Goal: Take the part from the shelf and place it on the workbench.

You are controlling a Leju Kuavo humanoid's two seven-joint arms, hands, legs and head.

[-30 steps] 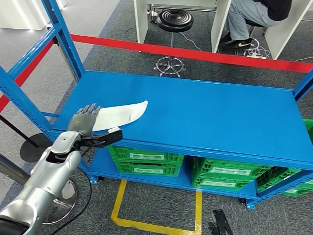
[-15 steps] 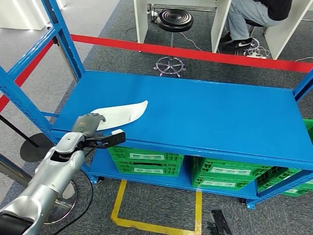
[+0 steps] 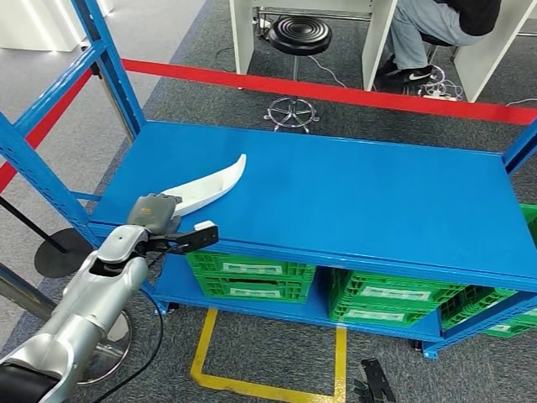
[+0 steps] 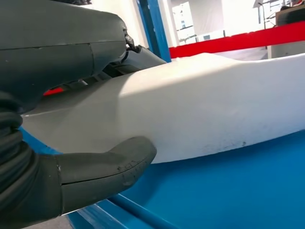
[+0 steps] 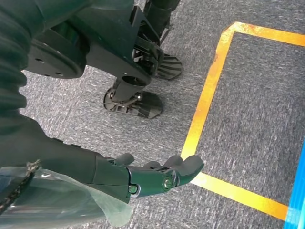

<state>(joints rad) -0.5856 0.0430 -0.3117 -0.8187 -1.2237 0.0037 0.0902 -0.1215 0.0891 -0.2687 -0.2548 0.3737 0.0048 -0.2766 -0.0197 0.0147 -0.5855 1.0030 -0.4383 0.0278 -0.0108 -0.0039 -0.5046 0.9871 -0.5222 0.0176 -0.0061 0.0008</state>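
Nearest you, your right hand hangs low over the grey carpet beside the yellow floor tape, fingers bent and close together, holding nothing. Further out, your left hand grips the near end of the white part at the shelf's front left corner, thumb under it. The part's far tip is tilted up off the blue surface. Beyond the shelf you see a red barrier and a black stool.
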